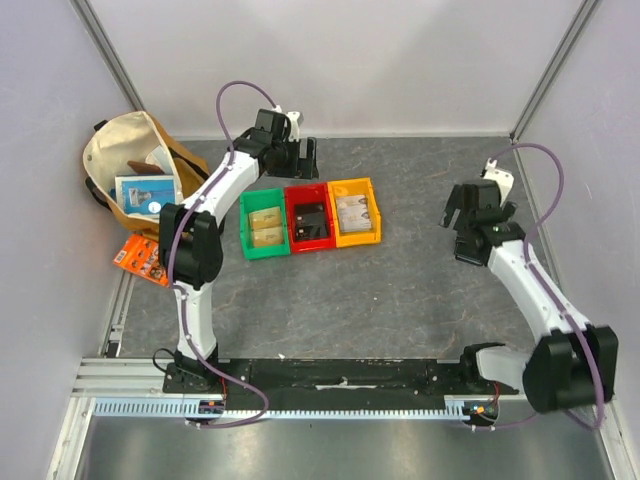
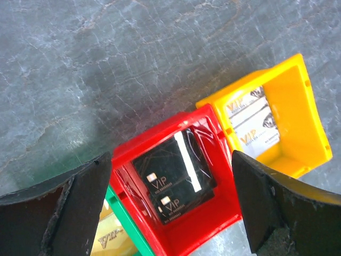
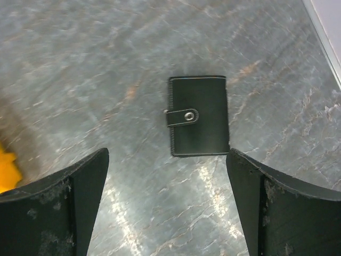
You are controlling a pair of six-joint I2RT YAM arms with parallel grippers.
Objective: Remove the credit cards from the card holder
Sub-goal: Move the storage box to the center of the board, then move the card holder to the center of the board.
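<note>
Hovering above the table [image 3: 80,64], our right gripper [image 3: 167,160] is spread wide and empty. The card holder [image 3: 198,116] lies flat just ahead of its fingers, closed, with its snap strap [image 3: 182,116] fastened. Our left gripper [image 2: 171,160], also spread and empty, hangs over the red bin [image 2: 208,226], well apart. We see two risks: the thin holder may slide away under a pinch, and the snap may resist one claw alone.
</note>
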